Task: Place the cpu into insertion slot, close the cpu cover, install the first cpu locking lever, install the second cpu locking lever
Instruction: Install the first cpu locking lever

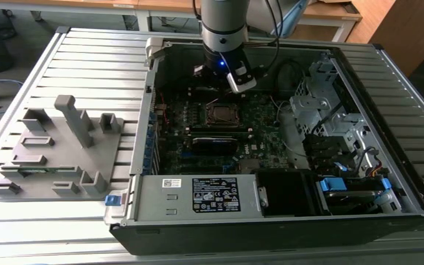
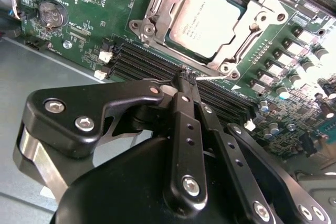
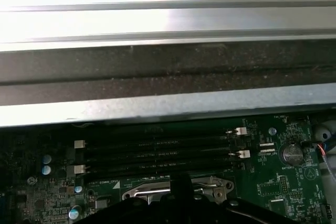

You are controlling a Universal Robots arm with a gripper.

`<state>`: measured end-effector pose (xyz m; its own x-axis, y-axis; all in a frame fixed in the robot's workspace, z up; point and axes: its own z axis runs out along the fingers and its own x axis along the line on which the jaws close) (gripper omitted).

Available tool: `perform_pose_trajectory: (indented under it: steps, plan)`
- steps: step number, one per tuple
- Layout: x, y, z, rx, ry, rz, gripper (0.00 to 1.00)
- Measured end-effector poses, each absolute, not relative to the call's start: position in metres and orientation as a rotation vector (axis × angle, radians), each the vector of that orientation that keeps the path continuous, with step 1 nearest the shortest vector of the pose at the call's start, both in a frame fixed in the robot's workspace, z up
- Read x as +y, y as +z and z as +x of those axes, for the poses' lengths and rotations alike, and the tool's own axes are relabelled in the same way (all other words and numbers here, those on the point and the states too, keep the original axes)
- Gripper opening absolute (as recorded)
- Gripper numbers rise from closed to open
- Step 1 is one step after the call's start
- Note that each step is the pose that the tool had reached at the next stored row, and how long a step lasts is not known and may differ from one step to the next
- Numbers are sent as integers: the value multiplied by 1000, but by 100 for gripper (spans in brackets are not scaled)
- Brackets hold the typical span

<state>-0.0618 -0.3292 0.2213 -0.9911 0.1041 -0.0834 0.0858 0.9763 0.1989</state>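
The cpu (image 2: 207, 22), a flat square with a dull metal top, lies seated in the insertion slot (image 1: 222, 114) on the green motherboard. The silver cpu cover (image 2: 239, 40) lies flat over it and frames it. My gripper (image 2: 185, 78) is shut, its black fingertips together at the socket's edge beside the memory slots. A thin silver lever wire (image 2: 157, 81) runs up to the tips; whether it is pinched between them I cannot tell. In the first wrist view the gripper (image 3: 181, 182) sits between the socket's silver lever rods (image 3: 149, 192). The arm (image 1: 225, 38) stands over the case's rear.
Long black memory slots (image 2: 142, 64) lie right under the fingers. A coin battery (image 2: 50, 13) sits nearby. The case wall (image 3: 168, 103) rises close behind the slots. A power supply (image 1: 197, 196) and drive cage (image 1: 330, 110) crowd the case. A grey fixture plate (image 1: 57, 149) lies at the exterior view's left.
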Motion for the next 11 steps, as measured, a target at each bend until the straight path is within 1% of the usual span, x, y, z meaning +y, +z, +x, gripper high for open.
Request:
perform_pose_trajectory:
  steps: [11]
  plan:
    - [-329, 220, -59, 3026, 297, 184, 10]
